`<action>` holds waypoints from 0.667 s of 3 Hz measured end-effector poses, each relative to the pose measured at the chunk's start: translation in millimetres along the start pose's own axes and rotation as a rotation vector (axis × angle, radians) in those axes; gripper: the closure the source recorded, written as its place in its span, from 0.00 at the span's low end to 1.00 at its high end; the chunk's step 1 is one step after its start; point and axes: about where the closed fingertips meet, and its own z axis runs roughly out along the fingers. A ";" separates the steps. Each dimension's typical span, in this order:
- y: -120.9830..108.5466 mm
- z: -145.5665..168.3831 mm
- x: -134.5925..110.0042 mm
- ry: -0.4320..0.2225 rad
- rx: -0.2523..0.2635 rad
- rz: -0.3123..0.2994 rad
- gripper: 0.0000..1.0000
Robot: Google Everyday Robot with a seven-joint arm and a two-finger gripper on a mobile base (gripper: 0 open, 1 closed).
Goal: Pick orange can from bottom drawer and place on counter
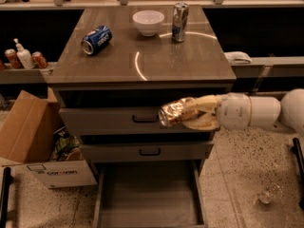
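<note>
My gripper (187,114) reaches in from the right and is shut on the orange can (175,112), a dented shiny orange-gold can held on its side. It hangs in front of the top drawer's face, just below the counter's front edge. The counter (156,56) is the glossy grey-brown cabinet top above it. The bottom drawer (148,194) is pulled open below, its flat grey floor bare.
On the counter lie a blue can (96,39) on its side at the left, a white bowl (148,22) and a tall silver-and-blue can (179,22) at the back. A cardboard box (33,141) stands left of the cabinet. A small glass (269,193) lies on the floor at right.
</note>
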 end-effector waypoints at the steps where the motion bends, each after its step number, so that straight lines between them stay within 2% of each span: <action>1: -44.1 6.3 6.8 0.031 -0.045 -0.014 1.00; 2: -83.1 19.5 13.9 0.051 -0.076 -0.042 1.00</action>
